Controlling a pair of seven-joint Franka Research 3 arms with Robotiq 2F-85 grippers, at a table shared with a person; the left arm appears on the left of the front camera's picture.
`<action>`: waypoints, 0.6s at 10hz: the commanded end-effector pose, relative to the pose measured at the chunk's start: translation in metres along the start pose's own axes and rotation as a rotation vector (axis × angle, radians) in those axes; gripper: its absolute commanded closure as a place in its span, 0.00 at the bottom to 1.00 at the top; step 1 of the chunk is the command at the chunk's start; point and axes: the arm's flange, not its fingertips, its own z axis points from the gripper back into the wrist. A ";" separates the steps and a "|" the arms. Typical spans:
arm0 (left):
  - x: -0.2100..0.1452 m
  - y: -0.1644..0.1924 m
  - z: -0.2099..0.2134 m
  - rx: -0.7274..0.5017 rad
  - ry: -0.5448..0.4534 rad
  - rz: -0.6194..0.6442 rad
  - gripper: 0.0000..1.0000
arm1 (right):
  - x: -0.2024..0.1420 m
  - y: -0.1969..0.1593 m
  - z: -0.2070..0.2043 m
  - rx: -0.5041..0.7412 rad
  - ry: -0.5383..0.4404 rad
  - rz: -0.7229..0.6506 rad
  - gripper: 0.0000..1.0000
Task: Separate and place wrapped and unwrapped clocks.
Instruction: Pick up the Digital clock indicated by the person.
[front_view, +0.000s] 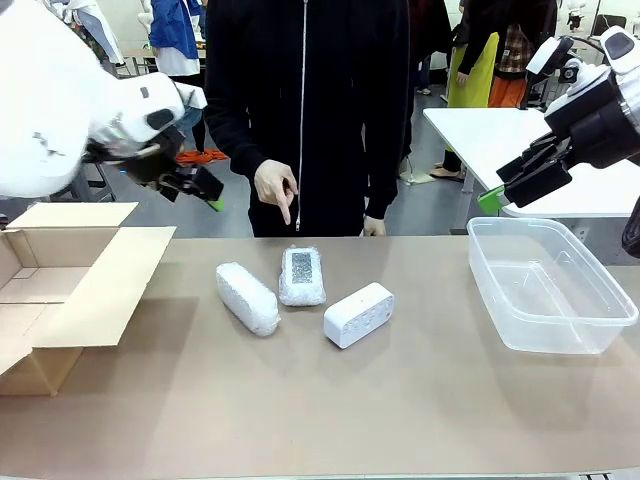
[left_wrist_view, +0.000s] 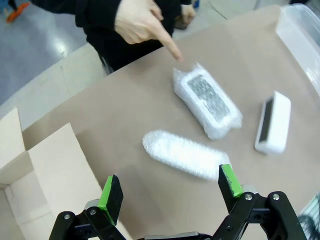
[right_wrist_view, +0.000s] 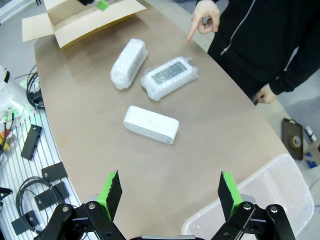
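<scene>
The left claw (left_wrist_view: 170, 189) and right claw (right_wrist_view: 170, 190) hang open, empty — ahead of them a hand (left_wrist_view: 137, 20) points at one wrapped clock (left_wrist_view: 207, 102), likely marking the first pick

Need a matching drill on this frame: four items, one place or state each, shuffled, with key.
Items
1. cardboard box
2. plastic bin
3. bare white clock
4. person's hand

Descriptions
A. index finger pointing down
B. transparent, at the table's right end
C. flaps open, at the table's left end
D. unwrapped, lying nearest the bin

Pairs: 1-C, 2-B, 3-D, 4-A
</scene>
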 end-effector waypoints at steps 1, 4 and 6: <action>0.020 -0.014 -0.032 0.077 0.007 0.167 0.00 | -0.001 -0.001 0.000 0.006 -0.007 -0.005 0.00; 0.014 -0.024 -0.075 0.114 -0.020 0.326 0.00 | -0.001 -0.001 0.000 0.006 -0.007 -0.005 0.00; 0.008 -0.002 -0.064 0.066 0.043 0.245 0.00 | -0.001 -0.001 0.000 0.006 -0.007 -0.005 0.00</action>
